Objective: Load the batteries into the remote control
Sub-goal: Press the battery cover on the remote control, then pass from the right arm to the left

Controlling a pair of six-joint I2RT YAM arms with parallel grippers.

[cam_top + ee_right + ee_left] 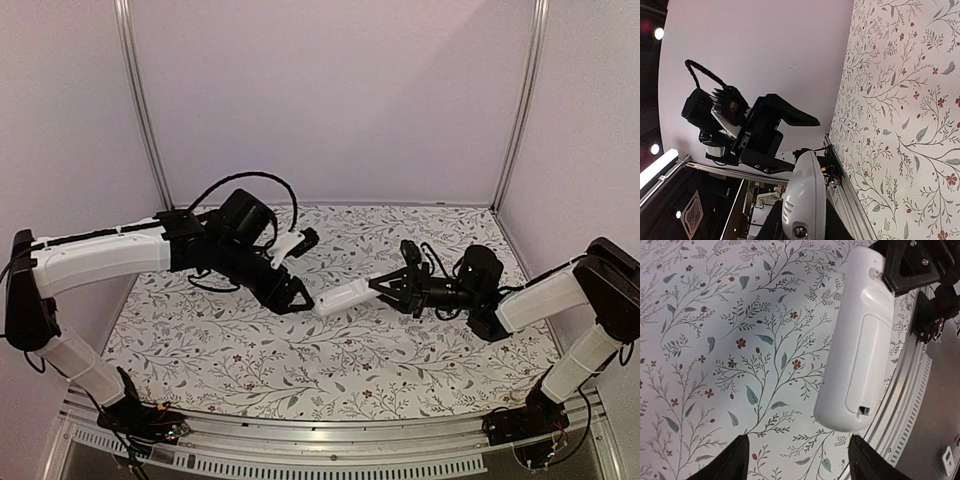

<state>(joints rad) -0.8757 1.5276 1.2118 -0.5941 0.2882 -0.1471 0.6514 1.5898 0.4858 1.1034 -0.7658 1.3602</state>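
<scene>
While the right gripper [380,287] clamps the remote control [343,298] above the floral table [300,370], the left gripper [298,300] faces it, 2 fingers apart.

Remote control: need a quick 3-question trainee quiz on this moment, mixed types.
1. True or false: the left hand is open and holds nothing.
2. Which hand grips the remote control? A) left hand B) right hand C) neither
3. Fill in: the left wrist view shows the remote control's ____ side (button or back).
Key: 1 true; 2 B; 3 back.
</scene>
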